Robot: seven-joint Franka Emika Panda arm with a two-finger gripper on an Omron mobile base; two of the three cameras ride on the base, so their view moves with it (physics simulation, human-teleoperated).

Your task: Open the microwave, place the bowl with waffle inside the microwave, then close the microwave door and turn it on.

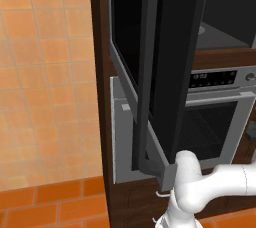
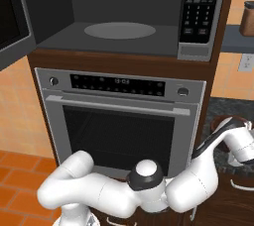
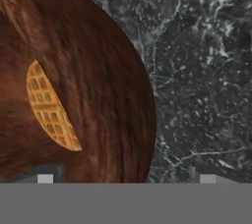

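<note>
The microwave (image 2: 119, 2) stands open above the oven, its dark cavity and round turntable (image 2: 119, 30) bare. The microwave door (image 1: 170, 47), black glass in a grey frame, is swung far out to the left. The brown bowl with waffle (image 3: 88, 70) sits on the dark marble counter (image 3: 206, 70), with the golden grid waffle (image 3: 49, 107) lying in it. My gripper (image 3: 126, 178) hangs open just over the bowl's right rim: one fingertip (image 3: 45, 178) is above the bowl's inside, the other fingertip (image 3: 206, 178) is outside over the counter. Nothing is held.
The grey oven (image 2: 119, 121) with display strip and bar handle sits under the microwave. The microwave's keypad (image 2: 201, 7) is on its right side. A brown jar (image 2: 247, 18) stands on a shelf at the far right. My arm (image 2: 198, 180) bends low and to the right.
</note>
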